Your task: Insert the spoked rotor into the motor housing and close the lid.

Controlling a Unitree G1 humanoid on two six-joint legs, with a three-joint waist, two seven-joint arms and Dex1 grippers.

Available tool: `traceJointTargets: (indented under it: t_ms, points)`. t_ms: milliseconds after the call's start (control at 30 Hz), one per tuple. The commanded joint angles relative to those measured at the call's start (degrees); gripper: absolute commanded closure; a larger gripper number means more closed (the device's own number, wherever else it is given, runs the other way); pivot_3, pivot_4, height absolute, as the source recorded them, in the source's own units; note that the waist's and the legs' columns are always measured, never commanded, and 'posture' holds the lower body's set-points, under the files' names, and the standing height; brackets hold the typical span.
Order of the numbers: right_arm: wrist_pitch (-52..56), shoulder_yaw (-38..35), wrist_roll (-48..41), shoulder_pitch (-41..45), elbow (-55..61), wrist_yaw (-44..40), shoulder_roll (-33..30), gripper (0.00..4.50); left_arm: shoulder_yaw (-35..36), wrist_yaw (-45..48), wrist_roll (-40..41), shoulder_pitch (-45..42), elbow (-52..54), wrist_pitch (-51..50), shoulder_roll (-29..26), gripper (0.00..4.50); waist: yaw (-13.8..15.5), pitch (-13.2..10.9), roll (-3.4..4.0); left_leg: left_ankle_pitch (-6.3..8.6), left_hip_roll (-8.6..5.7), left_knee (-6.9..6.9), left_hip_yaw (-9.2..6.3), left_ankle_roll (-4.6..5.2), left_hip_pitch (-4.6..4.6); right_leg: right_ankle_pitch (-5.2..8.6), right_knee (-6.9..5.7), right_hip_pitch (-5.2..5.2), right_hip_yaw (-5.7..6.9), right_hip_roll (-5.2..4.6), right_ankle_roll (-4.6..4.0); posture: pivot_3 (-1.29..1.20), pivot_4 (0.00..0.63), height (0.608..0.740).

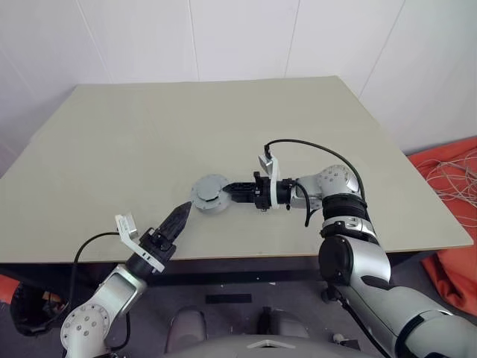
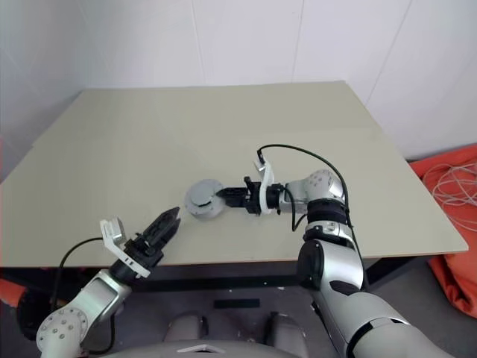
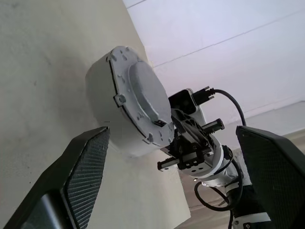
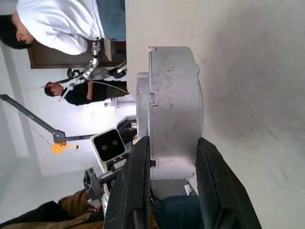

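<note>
The counter point(image 1: 112, 164), a broad pale slab, takes up the middle of the head views, and there is just one object on it: a squat silver-grey round unit at lower centre. From where I stand that is the motor housing point(image 1: 211, 195) with the lid point(image 3: 143, 98) already seated on top. No copper windings or spoked ring can be seen, so I judge the rotor is inside and the closing step is essentially done. What may remain is a final press or check of the seating and letting go.

The right gripper point(image 1: 232, 192) reaches in from the right of the frame, just right of centre, and is closed on the housing's side wall; in its wrist view the two black fingers point(image 4: 138, 181) pinch the rim from both faces.

The left gripper point(image 1: 177, 218) sits at lower left, near the counter's front edge and apart from the housing, with its jaws spread wide and nothing in them.

Up close, the lid is a flat grey disc with a raised round centre, small tabs and tiny holes around its edge, lying flush on the thick drum-like body, which looks scuffed.
</note>
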State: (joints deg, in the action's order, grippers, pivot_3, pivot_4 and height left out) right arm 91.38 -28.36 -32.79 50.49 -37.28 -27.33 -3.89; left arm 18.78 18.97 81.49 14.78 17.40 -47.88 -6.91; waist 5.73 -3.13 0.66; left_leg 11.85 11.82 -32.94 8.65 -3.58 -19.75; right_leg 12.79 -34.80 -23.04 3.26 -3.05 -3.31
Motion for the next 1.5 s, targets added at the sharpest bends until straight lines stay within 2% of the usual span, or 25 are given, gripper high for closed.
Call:
traceJointTargets:
  t_ms: [33, 200, 533, 767, 1500]
  points:
    - [1.12, -2.33, -4.33, 2.19, 3.66, -0.07, 0.82, 3.41, 0.08, -1.91, 7.15, 0.81, 1.96, 0.04, 0.87, 0.00, 0.02, 0.00, 0.00, 0.00, 0.00, 0.00, 0.00, 0.00, 0.01, 0.00, 0.00, 0.01, 0.00, 0.00, 0.01, 0.00, 0.000, 0.740]
    - [1.12, -2.64, -8.02, 2.90, 4.05, 1.66, 1.18, 3.41, -0.64, -4.44, 11.81, 1.43, 1.47, 1.07, 1.88, 0.00, 0.06, 0.00, 0.00, -0.01, 0.00, -0.01, 0.00, -0.01, 0.03, 0.01, -0.02, 0.02, 0.00, 0.02, 0.03, 0.00, 0.000, 0.740]
    - [1.12, 0.31, -23.56, 2.72, 5.41, 9.86, 1.19, 3.41, -2.00, -5.60, 12.42, 0.40, -0.40, 2.80, 2.85, 0.00, 0.15, 0.01, -0.02, -0.01, 0.00, -0.03, -0.01, -0.01, 0.03, 0.00, -0.02, 0.04, 0.00, 0.05, 0.06, 0.00, 0.000, 0.740]
    - [1.12, 2.69, -33.75, 1.19, 6.77, 17.00, 0.51, 3.41, -0.16, -3.37, 12.44, -4.38, -2.35, 6.99, 4.24, 0.00, 0.18, 0.03, -0.04, -0.02, 0.00, -0.11, -0.03, -0.04, 0.04, -0.05, -0.04, 0.09, 0.00, 0.07, 0.15, 0.00, 0.000, 0.740]
    - [1.12, 11.13, -53.60, -4.37, 9.40, 29.92, -1.25, 3.41, -2.18, 0.23, 11.65, -8.11, -7.61, 3.44, 1.73, 0.00, 0.15, 0.07, -0.15, -0.04, -0.03, -0.25, -0.08, -0.06, 0.04, -0.28, -0.06, 0.20, -0.03, 0.06, 0.52, 0.00, 0.000, 0.740]
